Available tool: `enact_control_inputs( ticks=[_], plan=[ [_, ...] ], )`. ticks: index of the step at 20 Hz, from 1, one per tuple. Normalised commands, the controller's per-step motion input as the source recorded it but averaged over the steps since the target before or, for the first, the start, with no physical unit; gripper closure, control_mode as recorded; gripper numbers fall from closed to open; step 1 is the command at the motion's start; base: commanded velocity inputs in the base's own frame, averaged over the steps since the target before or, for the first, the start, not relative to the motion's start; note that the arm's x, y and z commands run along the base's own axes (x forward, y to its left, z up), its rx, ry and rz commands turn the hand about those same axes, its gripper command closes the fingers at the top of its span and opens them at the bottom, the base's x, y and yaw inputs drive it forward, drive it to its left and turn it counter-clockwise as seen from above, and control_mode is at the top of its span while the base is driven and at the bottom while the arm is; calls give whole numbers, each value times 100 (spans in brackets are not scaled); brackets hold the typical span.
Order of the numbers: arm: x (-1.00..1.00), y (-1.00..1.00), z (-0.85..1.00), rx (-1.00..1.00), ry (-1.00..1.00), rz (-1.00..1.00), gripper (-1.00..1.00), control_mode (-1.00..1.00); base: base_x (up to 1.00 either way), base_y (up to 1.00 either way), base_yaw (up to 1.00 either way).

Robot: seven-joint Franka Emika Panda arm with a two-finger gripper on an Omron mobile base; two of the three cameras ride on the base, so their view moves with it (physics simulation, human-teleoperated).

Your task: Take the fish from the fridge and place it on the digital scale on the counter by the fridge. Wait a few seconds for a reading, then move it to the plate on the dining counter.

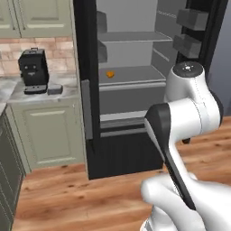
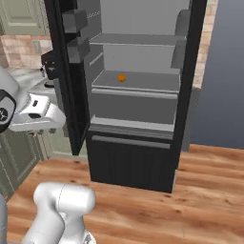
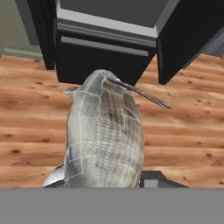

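Note:
In the hand view, the pale silver-grey fish (image 3: 105, 131) stands between my fingers, and my gripper (image 3: 104, 179) is shut on it over the wooden floor. The open fridge (image 1: 131, 67) is straight ahead, its lower drawer front (image 3: 105, 41) just beyond the fish. My white hand (image 2: 37, 112) hangs left of the fridge's open door in the right base view. The digital scale (image 1: 54, 90), a small flat grey box, lies on the counter left of the fridge. The plate and the dining counter are out of view.
A black coffee machine (image 1: 34, 70) stands on the counter right beside the scale. A small orange fruit (image 1: 110, 74) sits on a middle fridge shelf. The fridge doors, with grey bins (image 1: 191, 20), stand open on both sides. Green cabinets (image 1: 47, 131) run under the counter.

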Motion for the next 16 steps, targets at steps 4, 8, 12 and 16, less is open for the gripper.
enact_control_inputs(
  ticks=[4,8,12,16],
  plan=[
    [0,0,0,0,0,0,100,100,-26,100,0],
    [0,0,0,0,0,0,100,100,17,100,0],
    [0,0,0,0,0,0,100,100,48,89,0],
    [0,0,0,0,0,0,100,100,71,66,-3]
  ],
)
